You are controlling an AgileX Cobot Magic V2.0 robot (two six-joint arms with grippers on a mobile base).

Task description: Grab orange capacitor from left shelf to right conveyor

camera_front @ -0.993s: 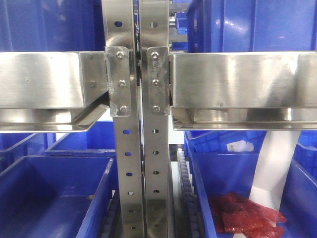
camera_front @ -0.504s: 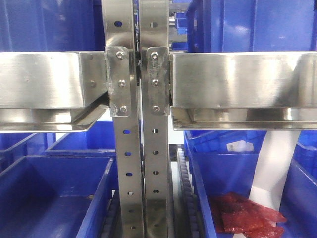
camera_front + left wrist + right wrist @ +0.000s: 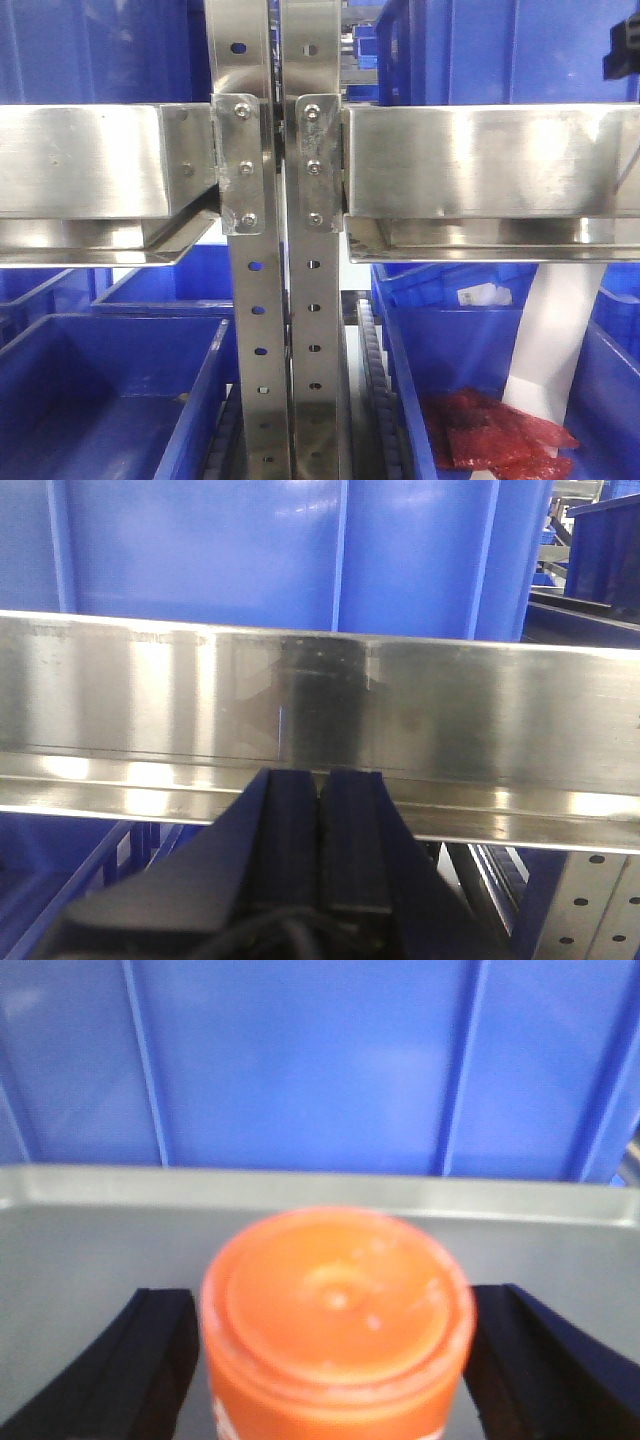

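1. Appeared at the upper right edge of the front view, absent half a second earlier: a dark machine part point(image 3: 624, 48), probably of the right arm, though too little showed to be sure.
2. Otherwise matched the earlier pictures there: left shelf point(image 3: 250, 150), blue bins point(image 3: 110, 400), red crinkled bags point(image 3: 490, 430).
3. Showed, in the right wrist view, the right tool point(image 3: 338, 1360) pinching the orange capacitor point(image 3: 335, 1300), one dark finger at each side, over a grey steel surface point(image 3: 90, 1240) with a blue bin wall point(image 3: 300, 1060) behind; resting or lifted, could not tell.
4. Showed the left tool point(image 3: 320, 830) pressed together, holding nothing, just before a steel beam point(image 3: 150, 690).
5. Judged the grasp made and the arm rising clear of the shelf; left the carry to the right conveyor, which was not in view.
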